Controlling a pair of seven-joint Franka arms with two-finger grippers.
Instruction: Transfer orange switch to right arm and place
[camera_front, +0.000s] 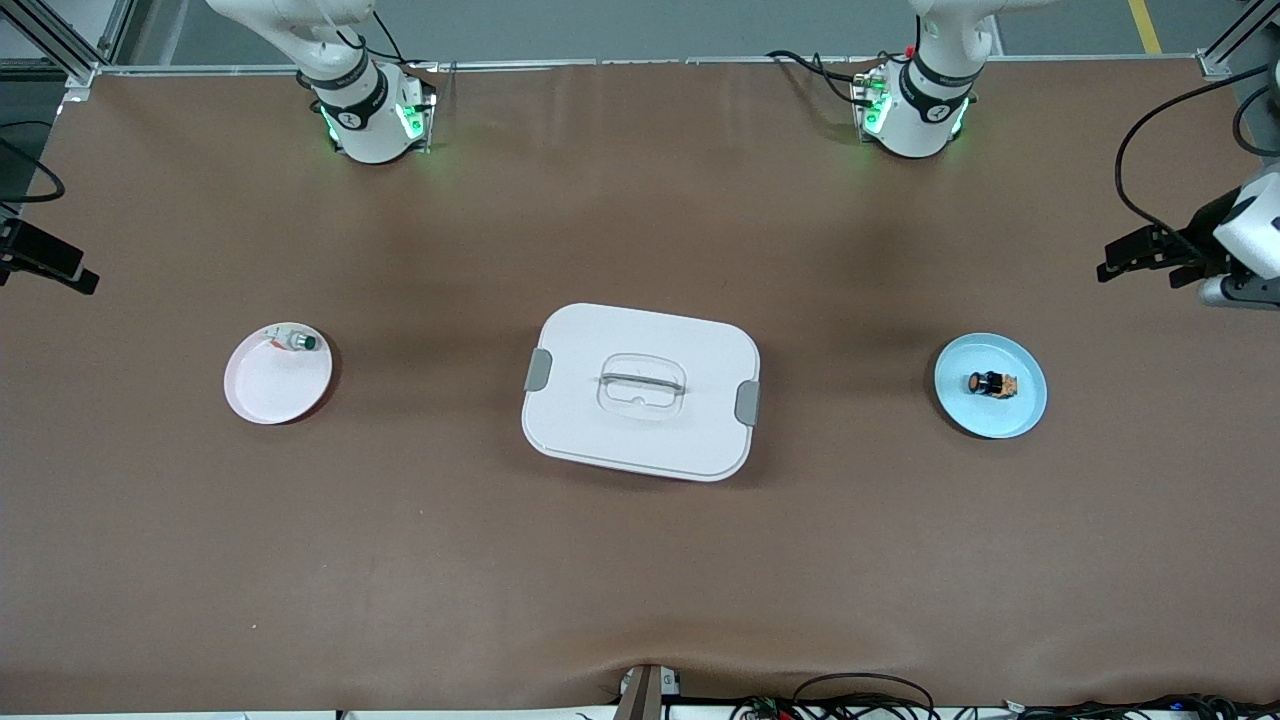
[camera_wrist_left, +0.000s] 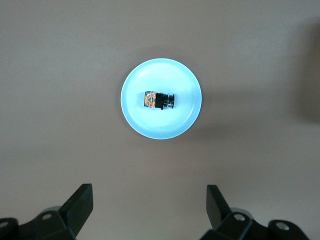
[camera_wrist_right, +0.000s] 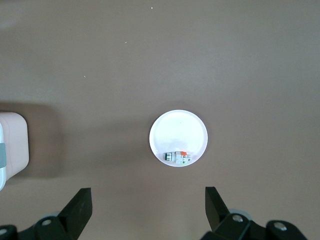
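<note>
The orange switch (camera_front: 991, 383) lies on its side in a light blue plate (camera_front: 1030, 410); left tool (camera_wrist_left: 150, 210) and right tool (camera_wrist_right: 148, 210) hover high, released, empty.

Looks straight down on the brown desk (camera_wrist_right: 150, 60). Shows a round white plate (camera_wrist_right: 178, 131) a little right of and below the frame's centre, resting flat on the desk. Carries a small pale switch part (camera_wrist_right: 178, 157) with green and orange-red details, lying against the plate's lower rim. Catches the rounded corner of a white lidded box (camera_wrist_right: 11, 147) at the left edge, casting a soft shadow toward the plate. Frames the right gripper (camera_wrist_right: 148, 207) along the bottom edge, dark fingers (camera_wrist_right: 79, 206) spread wide apart, holding nothing, well clear of the plate.
</note>
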